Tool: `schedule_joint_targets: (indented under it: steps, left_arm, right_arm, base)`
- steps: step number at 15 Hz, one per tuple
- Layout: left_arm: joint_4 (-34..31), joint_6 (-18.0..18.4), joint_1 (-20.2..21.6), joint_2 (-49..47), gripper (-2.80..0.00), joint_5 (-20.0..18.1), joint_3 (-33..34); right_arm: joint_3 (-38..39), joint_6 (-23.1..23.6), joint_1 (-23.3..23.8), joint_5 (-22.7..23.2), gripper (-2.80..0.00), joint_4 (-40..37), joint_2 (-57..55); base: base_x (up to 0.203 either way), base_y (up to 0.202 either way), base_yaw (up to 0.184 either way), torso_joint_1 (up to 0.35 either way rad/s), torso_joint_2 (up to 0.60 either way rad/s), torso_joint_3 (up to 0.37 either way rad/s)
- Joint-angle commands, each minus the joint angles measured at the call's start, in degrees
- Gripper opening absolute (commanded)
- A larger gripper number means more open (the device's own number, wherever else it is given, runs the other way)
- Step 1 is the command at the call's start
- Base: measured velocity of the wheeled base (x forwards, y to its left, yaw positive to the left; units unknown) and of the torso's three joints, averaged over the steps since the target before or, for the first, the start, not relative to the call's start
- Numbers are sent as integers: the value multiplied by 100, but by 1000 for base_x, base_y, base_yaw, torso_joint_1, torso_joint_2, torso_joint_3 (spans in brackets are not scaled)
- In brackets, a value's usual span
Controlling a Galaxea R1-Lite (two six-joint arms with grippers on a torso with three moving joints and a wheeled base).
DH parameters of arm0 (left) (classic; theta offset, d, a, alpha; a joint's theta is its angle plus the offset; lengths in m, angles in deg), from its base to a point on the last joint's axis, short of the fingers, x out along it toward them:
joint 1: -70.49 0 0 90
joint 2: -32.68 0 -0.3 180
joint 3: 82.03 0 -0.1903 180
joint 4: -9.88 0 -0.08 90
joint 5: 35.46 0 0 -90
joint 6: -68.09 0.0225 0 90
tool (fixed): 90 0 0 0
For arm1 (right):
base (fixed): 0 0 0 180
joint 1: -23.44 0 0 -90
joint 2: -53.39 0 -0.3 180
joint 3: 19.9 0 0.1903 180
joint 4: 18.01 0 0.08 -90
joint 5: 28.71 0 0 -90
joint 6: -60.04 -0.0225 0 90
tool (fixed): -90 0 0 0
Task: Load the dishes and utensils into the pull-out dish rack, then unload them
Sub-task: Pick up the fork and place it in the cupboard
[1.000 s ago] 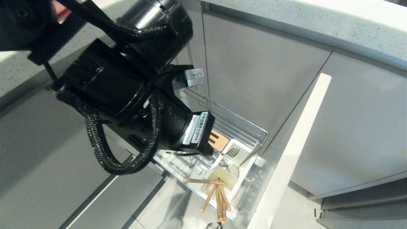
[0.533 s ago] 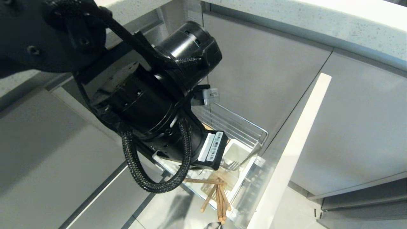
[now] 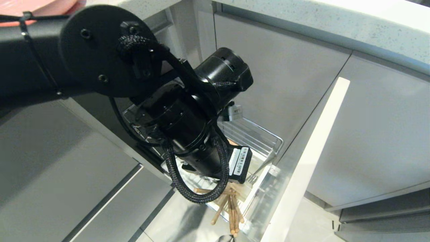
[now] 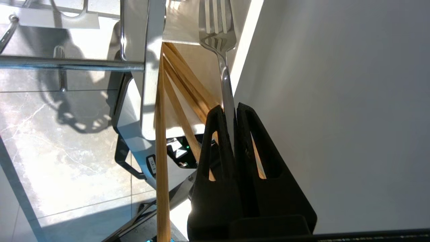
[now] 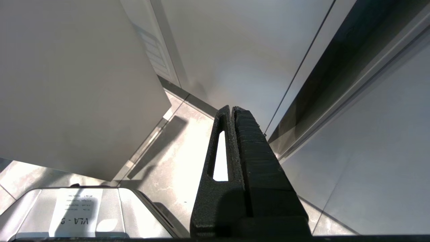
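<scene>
The left gripper (image 4: 233, 111), a pair of black triangular fingers (image 4: 215, 148), sits nearest in the left wrist view and is pinching the thin handle of the slim silver metal fork (image 4: 218, 37), whose tines point away toward twelve o'clock. Just beside the handle, at about ten o'clock of the fingertips, the light wooden chopsticks (image 4: 160, 134) fan out, several sticks leaning against one another.

In the head view the black left arm (image 3: 188, 131) reaches down from ten o'clock into the pull-out dish rack (image 3: 265, 134), a narrow chrome wire basket, and hides the gripper itself. The chopsticks (image 3: 231, 211) stick out of the white plastic utensil box (image 3: 247, 198) at six o'clock of the arm, close to the rack's pale grey front panel (image 3: 302, 168). Fork tines show just past the arm's labelled end.

Farther off, grey cabinet fronts (image 3: 268, 67) rise to the pale speckled surface (image 3: 336, 20) at twelve o'clock, and the edge of a flat matte pink plate (image 3: 37, 6) lies on it at eleven o'clock.

The right gripper (image 5: 232, 109), seen only in its own wrist view, hangs above the tiled floor (image 5: 174, 174) with its fingers pressed together on nothing.
</scene>
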Motion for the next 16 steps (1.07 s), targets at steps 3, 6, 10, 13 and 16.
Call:
schedule_joint_targets:
  steps: [3,6,10,13,16]
  left_arm:
    - [96,-15,66,-189,-280,4,-1]
    - [158,-6,119,-250,-280,4,-1]
    - [272,11,154,-373,-280,13,-10]
    - [333,11,180,-477,-280,12,-10]
    - [365,11,189,-556,-280,12,-12]
  right_arm:
    - [4,-1,-3,1,-280,1,0]
    - [7,-1,-2,1,-280,1,0]
    - [9,-1,-3,1,-280,1,0]
    - [9,-1,-2,1,-280,1,0]
    - [7,-1,-4,1,-280,1,0]
  base:
    - [0,0,0,0,0,0]
    - [0,0,0,0,0,0]
    - [0,0,0,0,0,0]
    - [0,0,0,0,0,0]
    - [0,0,0,0,0,0]
